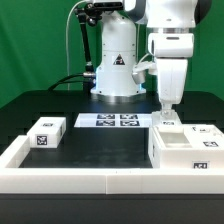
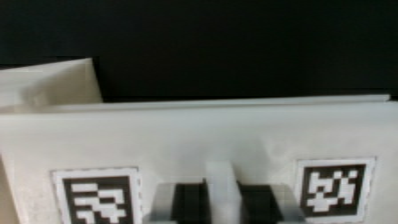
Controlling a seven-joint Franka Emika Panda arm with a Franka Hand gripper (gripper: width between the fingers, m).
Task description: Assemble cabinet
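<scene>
One white boxy cabinet body [image 1: 186, 152], hard-walled with an open recess in its top and a square black-and-white tag on its front, stands on the exterior view's right, close against the low white rim [image 1: 90, 178] that edges the black table [image 1: 100, 146].

The two-finger gripper [image 1: 165, 118] hangs straight down over the body's far corner, fingertips on the raised ridge of a tagged white piece. In the wrist view the two dark fingers [image 2: 187, 205] stand either side of a narrow white ridge on a tagged white face. The picture is blurred there, but the jaws are pressing on that ridge, not merely straddling it.

Handling, as a judgement: the body looks rigid and fairly light but bulky. Its faces appear smooth and likely slippery. It is too wide to span, so the sound hold is across a thin upright wall, low on the wall and square to it. An off-centre pinch may let it swing or tip.

One small white block [image 1: 44, 133], also tagged, lies well apart on the exterior view's left. Between the two, further back, lies the flat white marker board [image 1: 112, 121], just before the arm's white base [image 1: 115, 68].
</scene>
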